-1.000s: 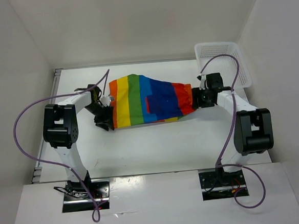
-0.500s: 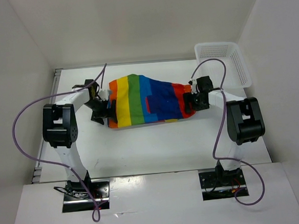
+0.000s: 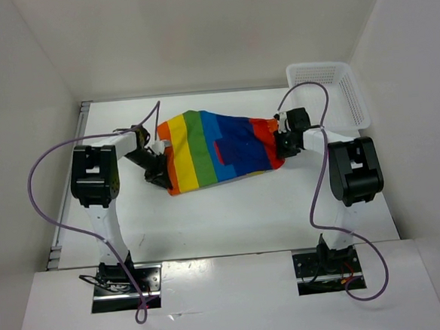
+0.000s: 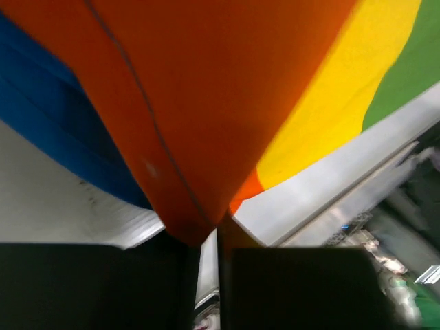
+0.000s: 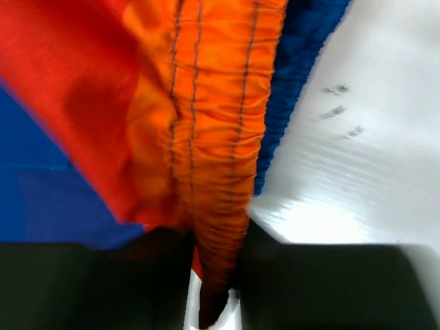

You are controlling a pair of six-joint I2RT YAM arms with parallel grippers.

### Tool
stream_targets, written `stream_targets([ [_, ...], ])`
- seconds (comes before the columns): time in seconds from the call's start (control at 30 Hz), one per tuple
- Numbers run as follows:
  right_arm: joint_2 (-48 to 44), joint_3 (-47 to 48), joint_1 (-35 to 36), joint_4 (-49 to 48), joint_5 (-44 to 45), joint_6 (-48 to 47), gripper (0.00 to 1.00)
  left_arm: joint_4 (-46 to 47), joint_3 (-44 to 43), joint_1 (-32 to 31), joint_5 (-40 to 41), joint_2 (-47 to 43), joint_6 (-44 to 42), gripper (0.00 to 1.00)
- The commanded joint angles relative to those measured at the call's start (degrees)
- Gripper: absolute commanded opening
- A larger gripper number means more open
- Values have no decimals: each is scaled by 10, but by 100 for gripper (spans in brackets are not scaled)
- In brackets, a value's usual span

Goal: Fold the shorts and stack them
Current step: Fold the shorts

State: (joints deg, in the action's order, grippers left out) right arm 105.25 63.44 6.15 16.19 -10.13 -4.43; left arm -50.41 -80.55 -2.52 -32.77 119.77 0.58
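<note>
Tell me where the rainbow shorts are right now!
In the top view, the shorts stretch mid-table between the left gripper and right gripper, each pinching an end.

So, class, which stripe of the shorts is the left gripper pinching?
The orange stripe at the shorts' left end, beside the yellow stripe; the left gripper is shut on its corner. Others lie farther off.

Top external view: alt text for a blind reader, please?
Rainbow-striped shorts lie on a white table, pinched at one end by the left gripper and at the other by the right gripper. A white mesh basket sits at the far right.
</note>
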Motion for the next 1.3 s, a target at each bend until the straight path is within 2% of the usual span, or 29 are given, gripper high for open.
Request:
stream_targets([
  [0.0, 21, 26, 8, -19, 1, -8, 18, -9, -12, 6, -17, 16, -6, 2],
  [0.1, 21, 40, 8, -25, 14, -8, 0, -14, -26, 12, -12, 16, -6, 0],
  [0.17, 26, 54, 8, -25, 22, -14, 0, -26, -45, 17, -12, 9, -6, 0],
  [0.27, 26, 123, 8, -3, 14, -14, 0, -52, -147, 47, -6, -12, -6, 0],
  [0.3, 33, 183, 8, 4, 7, -8, 0, -60, -186, 61, -6, -17, -6, 0],
  [0.33, 38, 217, 8, 15, 7, 9, 0, -72, -276, 68, -6, -26, -6, 0],
  [0.4, 44, 325, 13, 25, 0, 16, 0, -78, -373, 79, -6, -32, -6, 0],
  [0.43, 44, 357, 13, 37, -5, 22, 0, -78, -457, 79, -6, -40, -6, 0],
  [0.47, 44, 409, 19, 37, -5, 22, 0, -78, -492, 79, 1, -50, -6, 0],
  [0.53, 37, 440, 19, 42, -11, 32, 0, -72, -530, 79, 6, -73, -6, 0],
  [0.63, 0, 427, 19, 47, -17, 39, 0, -59, -499, 79, 13, -109, -6, 0],
  [0.67, -12, 390, 19, 47, -23, 39, 0, -59, -474, 79, 13, -119, -6, 0],
  [0.7, -37, 367, 19, 47, -29, 39, 0, -40, -440, 79, 13, -130, -6, 0],
  [0.73, -50, 341, 19, 47, -29, 39, 0, -32, -363, 79, 19, -151, -6, 0],
  [0.83, -98, 225, 19, 47, -49, 32, 0, -32, -258, 72, 19, -167, -6, 0],
  [0.87, -108, 169, 19, 47, -49, 32, 0, -32, -193, 72, 19, -175, -6, 0],
  [1.0, -156, 85, 19, 50, -65, 26, 0, -27, -80, 72, 14, -198, -6, 0],
  [1.13, -210, 85, 19, 64, -43, 20, 0, -37, -54, 78, 21, -225, -6, 0],
  [1.27, -226, 83, 19, 77, -67, 23, 0, -57, -48, 78, 21, -203, -6, 0],
])
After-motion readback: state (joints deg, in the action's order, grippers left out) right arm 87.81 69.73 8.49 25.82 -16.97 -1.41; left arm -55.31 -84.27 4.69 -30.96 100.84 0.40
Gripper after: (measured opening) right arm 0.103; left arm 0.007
